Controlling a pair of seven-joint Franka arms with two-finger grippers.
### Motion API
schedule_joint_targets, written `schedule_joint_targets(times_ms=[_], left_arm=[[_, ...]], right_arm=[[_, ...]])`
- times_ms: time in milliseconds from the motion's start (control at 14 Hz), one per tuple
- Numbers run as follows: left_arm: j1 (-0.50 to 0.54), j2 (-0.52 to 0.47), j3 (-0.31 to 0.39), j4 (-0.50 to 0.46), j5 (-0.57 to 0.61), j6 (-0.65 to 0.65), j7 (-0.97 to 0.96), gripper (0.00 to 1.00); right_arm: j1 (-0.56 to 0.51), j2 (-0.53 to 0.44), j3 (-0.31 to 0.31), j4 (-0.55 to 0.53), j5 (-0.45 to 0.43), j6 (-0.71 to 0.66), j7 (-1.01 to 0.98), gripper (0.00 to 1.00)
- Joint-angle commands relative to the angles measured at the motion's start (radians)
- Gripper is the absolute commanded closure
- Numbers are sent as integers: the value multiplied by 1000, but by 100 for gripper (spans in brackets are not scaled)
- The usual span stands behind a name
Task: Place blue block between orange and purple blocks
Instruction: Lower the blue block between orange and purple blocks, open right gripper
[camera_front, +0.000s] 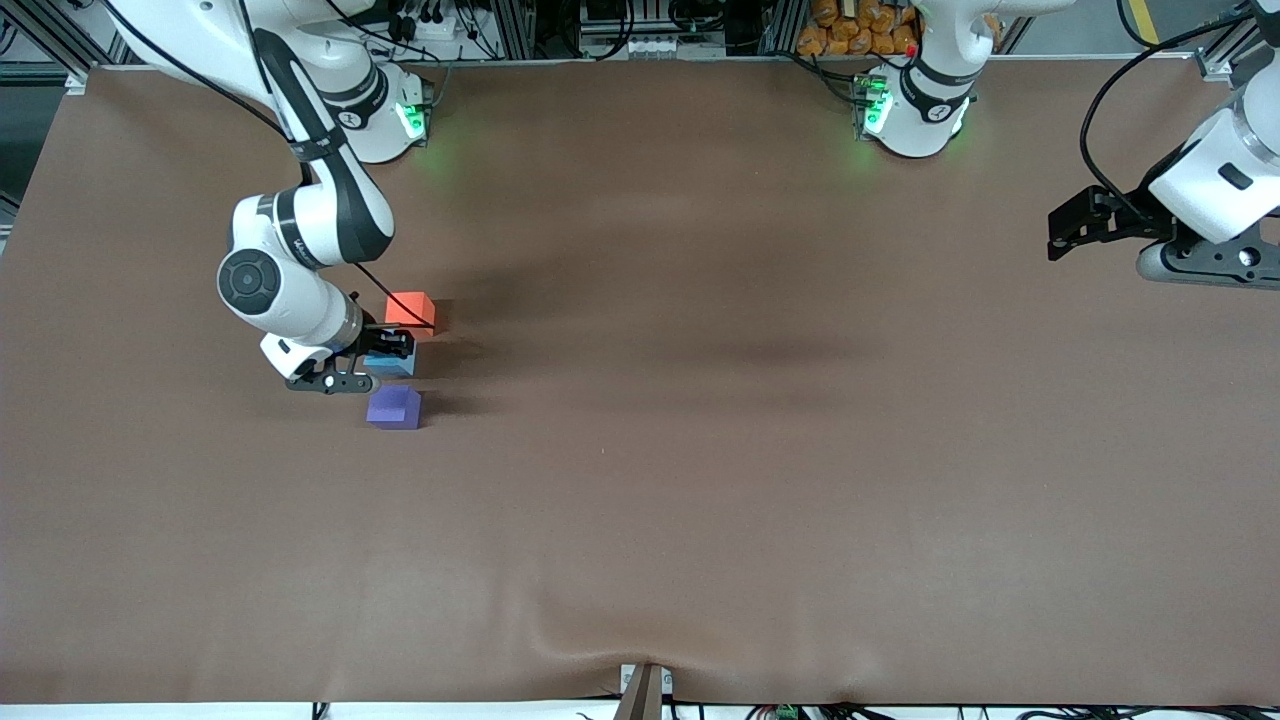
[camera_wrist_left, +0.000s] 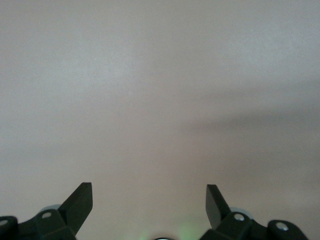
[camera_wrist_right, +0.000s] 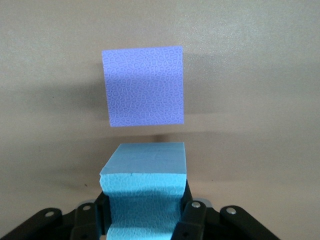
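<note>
Right gripper (camera_wrist_right: 145, 220): jaws clamped on the blue block (camera_wrist_right: 145, 195), pinching its two opposite side faces high up, bottom of the cube sticking out past the fingertips. Block looks like light foam w/ a pebbled matte skin, so prob. very light, a bit squashy, not slippery or fragile. One edge in the right wrist view looks dented near the grip, so a gentle flat-face pinch across the middle seems the best hold; no need for force.

Blue block sits in the jaws, low over the counter (camera_front: 700, 450), in the gap betw. the orange block (camera_front: 409, 308) and the purple block (camera_front: 394, 407). Orange is farther from the front cam, purple nearer. Can't tell if blue is touching the counter yet. Gaps to both neighbours look small; all three roughly in line.

Left gripper (camera_wrist_left: 149, 197): jaws wide apart, nothing in them, waiting up over the left arm's end of the counter, well apart from the blocks.
</note>
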Motion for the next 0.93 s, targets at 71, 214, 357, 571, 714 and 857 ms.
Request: schedule_joint_targets(times_ms=[71, 214, 357, 571, 714, 857], left_arm=[[7, 9, -1, 23, -4, -18, 17, 0], [7, 9, -1, 23, -4, -18, 17, 0], [7, 9, -1, 23, -4, -18, 17, 0], [7, 11, -1, 23, -4, -18, 17, 0], [7, 11, -1, 23, -4, -18, 17, 0], [7, 11, -1, 23, -4, -18, 16, 0]], right_arm=[[-11, 0, 13, -48, -6, 80, -20, 100], [-8, 8, 15, -56, -6, 101, -20, 100], [-7, 15, 15, -64, -5, 123, -19, 100], [-5, 34, 15, -71, -3, 158, -19, 100], [-5, 37, 15, -71, -3, 161, -19, 100], [-4, 47, 15, -71, -3, 173, -19, 100]])
